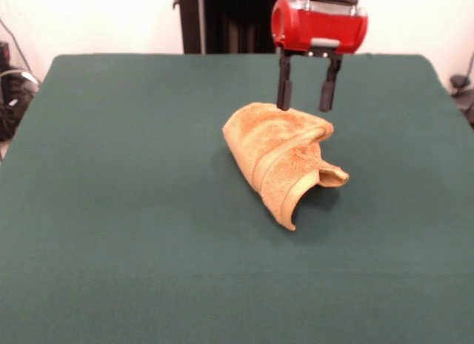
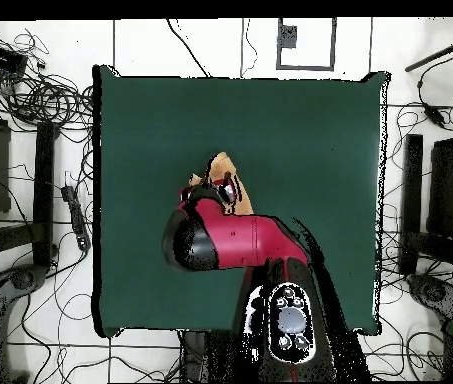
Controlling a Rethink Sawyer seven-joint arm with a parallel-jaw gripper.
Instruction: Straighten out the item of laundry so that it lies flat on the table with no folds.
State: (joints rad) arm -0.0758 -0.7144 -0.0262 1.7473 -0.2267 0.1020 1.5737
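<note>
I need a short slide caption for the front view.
Open gripper hovers above a crumpled orange-tan towel on the green table.

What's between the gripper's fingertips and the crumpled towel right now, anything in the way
Nothing. In the front view the open gripper hangs at the towel's far top edge, with only green table showing around them; whether it touches is unclear.

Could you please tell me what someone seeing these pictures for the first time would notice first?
The eye goes first to the crumpled orange-tan terry towel, bunched into a folded heap near the middle of the large dark green felt-covered table. Right above its far edge hangs the red and black arm's gripper, open, its two dark fingers pointing down at the cloth. From overhead, the arm hides most of the towel.
</note>
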